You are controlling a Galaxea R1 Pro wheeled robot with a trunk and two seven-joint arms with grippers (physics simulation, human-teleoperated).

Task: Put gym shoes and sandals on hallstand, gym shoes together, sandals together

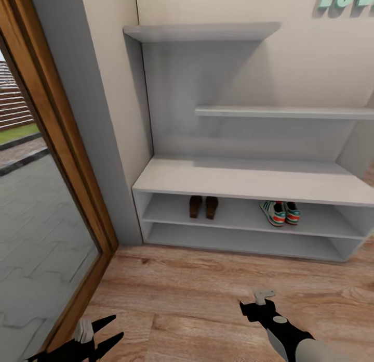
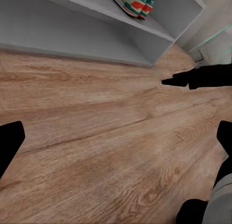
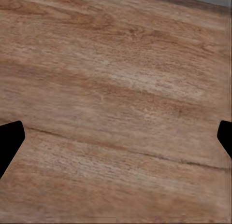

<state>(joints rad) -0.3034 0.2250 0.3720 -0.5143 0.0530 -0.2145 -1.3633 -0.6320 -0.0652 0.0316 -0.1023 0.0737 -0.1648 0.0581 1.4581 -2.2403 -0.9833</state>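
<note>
Step in hand: judging from how things lie, the placing looks done; all four shoes sit on the hallstand (image 1: 244,182) and none shows on the corridor floor (image 1: 197,294).
Gym shoes: the pair of gym shoes (image 1: 280,212) stands on the upper of the two open tiers, toward its right half, the two touching or nearly so, side by side; the left wrist view catches them (image 2: 133,2) at the shelf's front edge.
Sandals: the sandals (image 1: 203,206) stand on the same tier, left of centre, side by side with a thin gap between them, well apart from the sneakers.
Left gripper: the left gripper (image 1: 106,333) hangs low over the floor near the door frame (image 1: 62,159), its jaws apart and holding nothing.
Right gripper: the right gripper (image 1: 259,298) hovers over bare planks in front of the rack; its wrist view shows the dark fingertips (image 3: 10,142) set wide apart, nothing between them.
Next move: likely only a check that each pair counts as adjacent and rests fully on the shelf; no grasp seems called for.
Surface: light wood-grain planks with knots and seams, flat.
Room: pale grey bench with stepped wall shelves (image 1: 283,112) above, cream wall, glazed door on the left with paving outside.
</note>
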